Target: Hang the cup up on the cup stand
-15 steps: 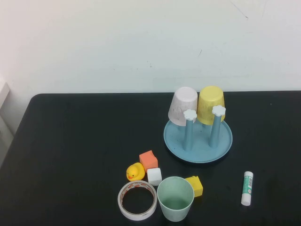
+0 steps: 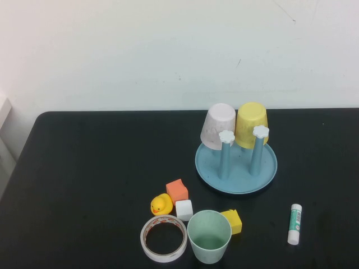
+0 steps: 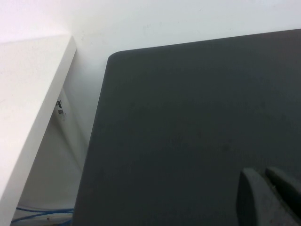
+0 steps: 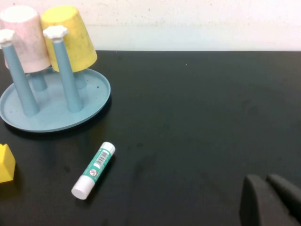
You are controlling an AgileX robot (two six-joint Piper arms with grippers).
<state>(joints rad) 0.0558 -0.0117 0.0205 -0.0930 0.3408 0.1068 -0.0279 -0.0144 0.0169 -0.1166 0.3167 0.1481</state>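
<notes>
Arms are absent from the high view; each gripper is seen only through its own wrist camera. The left gripper (image 3: 270, 197) is held low above bare black bench (image 2: 101, 168) near the front edge, beside a white shelf edge (image 3: 28, 113). Its two dark fingertips (image 3: 251, 197) are seen lying close together, with only a thin seam between them and nothing held.

The right gripper (image 4: 270, 200) is held low over the right-hand part of the bench, near the front edge, and is aimed to the right of the cup stand (image 4: 56, 115). Its fingertips (image 4: 256, 200) likewise appear pressed together with nothing between them.

The cup (image 2: 209, 236), pale mint green, is found standing upright with its mouth up at the front edge of the bench, roughly at mid-width, untouched by either gripper. It is flanked by a tape roll (image 2: 163, 238) just beside it on the left and a yellow block (image 2: 232, 221) touching or nearly touching it on the right. A white block (image 2: 184, 209), an orange block (image 2: 177, 190) and a yellow duck (image 2: 161, 204) are grouped just behind.

The cup stand (image 2: 236, 171) is located behind the cup, right of centre. A pinkish-white cup (image 2: 218, 126) and a yellow cup (image 2: 252, 124) are carried inverted on its rear posts; both front posts (image 2: 225, 155) are bare. A glue stick (image 2: 294, 223) is noted lying near the front right, well apart from the stand.
</notes>
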